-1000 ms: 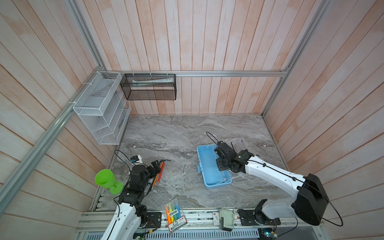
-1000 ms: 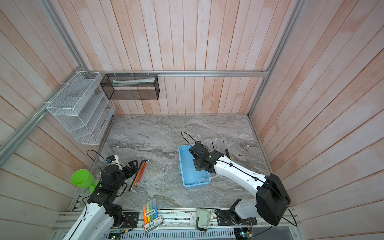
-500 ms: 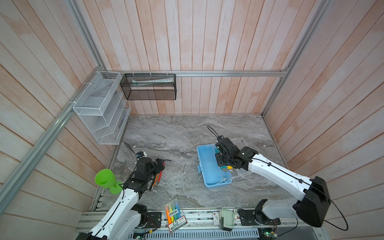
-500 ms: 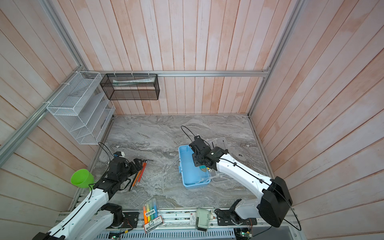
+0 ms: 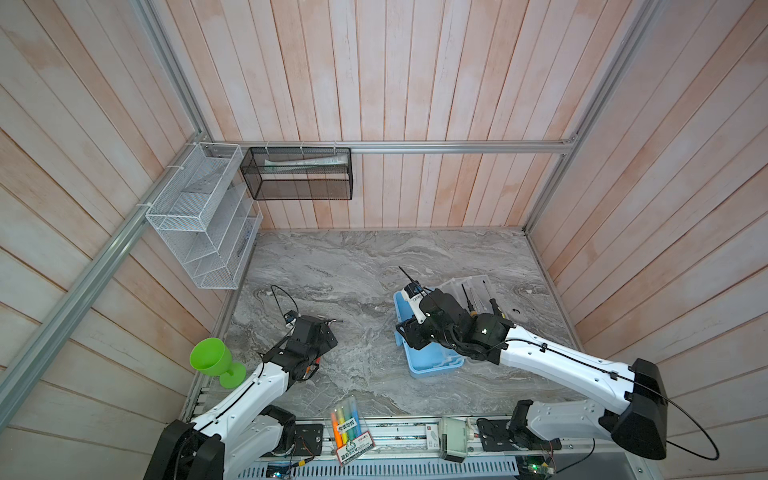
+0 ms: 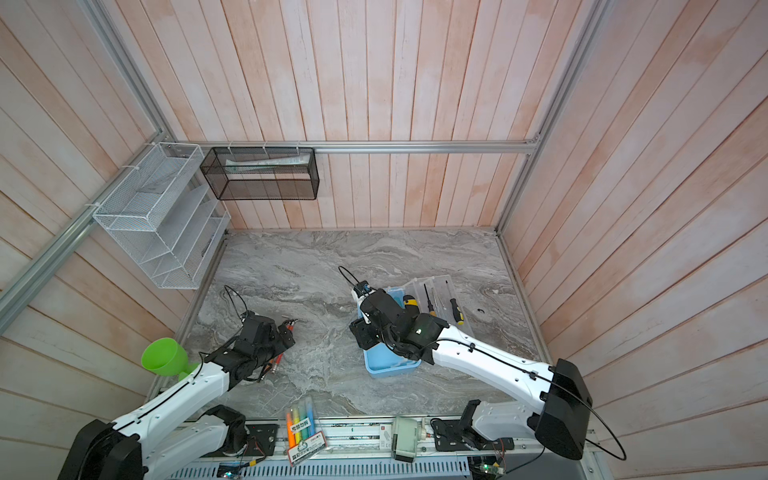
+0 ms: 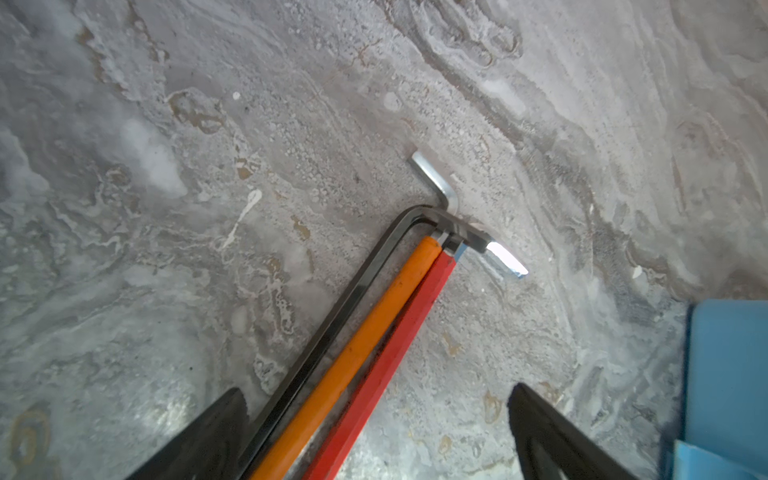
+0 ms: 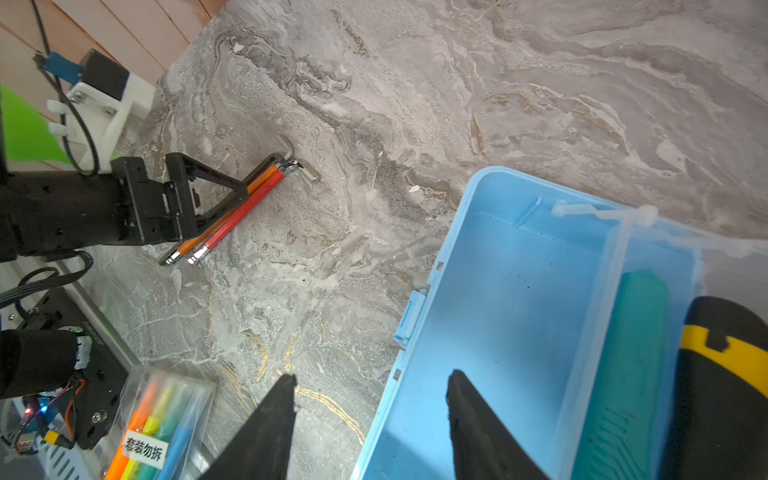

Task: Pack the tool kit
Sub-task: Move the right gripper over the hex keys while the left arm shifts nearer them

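Right gripper [image 8: 372,376]: jaws spread wider than a second ago, nothing between them. It straddles the latch-side rim of the light-blue case [image 8: 519,299], with one finger over the marble table [image 5: 353,266] and one over the case floor. The widening suggests a release has just finished, so this arm is probably free for its next pick.

The case sits right of centre on the table, its clear lid [image 6: 440,286] laid open beside it. Slim screwdrivers [image 6: 456,311] lie loose on the lid, so packing is not finished. Inside the case, a yellow/black screwdriver [image 8: 723,374] and a teal-handled tool [image 8: 627,361] lie side by side.

The left arm, already by the hex keys a second ago, still reaches forward and low. Left gripper [image 7: 376,388]: jaws fully spread, astride the hex keys [image 7: 365,332] — a flat bundle of black, orange and red shafts, well apart from the case. Whether either finger touches the bundle cannot be told, and no grip has been made yet.

Pose: the right wrist is pitched down over the case. The left wrist is aimed along the hex-key shafts.
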{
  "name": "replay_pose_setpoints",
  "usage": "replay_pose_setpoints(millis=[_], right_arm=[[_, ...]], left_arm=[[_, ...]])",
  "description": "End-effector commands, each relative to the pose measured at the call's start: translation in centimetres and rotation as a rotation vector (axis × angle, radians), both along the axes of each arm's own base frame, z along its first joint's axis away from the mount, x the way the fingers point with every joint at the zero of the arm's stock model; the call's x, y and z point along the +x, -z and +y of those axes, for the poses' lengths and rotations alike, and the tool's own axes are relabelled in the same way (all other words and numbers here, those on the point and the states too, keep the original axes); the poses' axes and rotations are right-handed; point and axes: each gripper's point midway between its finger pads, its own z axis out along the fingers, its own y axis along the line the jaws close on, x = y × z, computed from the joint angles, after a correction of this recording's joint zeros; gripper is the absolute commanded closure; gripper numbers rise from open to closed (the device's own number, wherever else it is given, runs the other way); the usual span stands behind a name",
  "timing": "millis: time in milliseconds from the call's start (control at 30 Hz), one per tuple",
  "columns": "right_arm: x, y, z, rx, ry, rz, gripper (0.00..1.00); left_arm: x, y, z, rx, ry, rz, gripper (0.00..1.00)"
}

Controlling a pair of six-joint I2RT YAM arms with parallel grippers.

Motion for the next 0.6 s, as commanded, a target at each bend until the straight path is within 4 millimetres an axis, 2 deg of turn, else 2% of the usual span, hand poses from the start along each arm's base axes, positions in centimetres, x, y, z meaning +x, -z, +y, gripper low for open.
replay_pose_setpoints(millis=[0,167,300,567], right_arm=[[-0.1,-0.4,0.5,0.047,-0.015,-0.021,0.43],[-0.2,-1.0,-0.1,0.07,-0.004,-0.044,0.43],[-0.5,-1.3,-0.4,0.085,-0.005,-0.049,0.43],[0.2,-0.5,-1.7,0.085,0.028,-0.035,0.42]], left_arm=[[-1.0,1.2,-0.1,-0.01,-0.021,0.03,0.0],[-1.9,2.5,-0.3,-0.026,-0.025,0.056,0.0],[-2.1,2.6,-0.9,-0.043,-0.009,0.052,0.0],[-1.8,0.9,-7.1,-0.106,0.161,-0.03,0.0]])
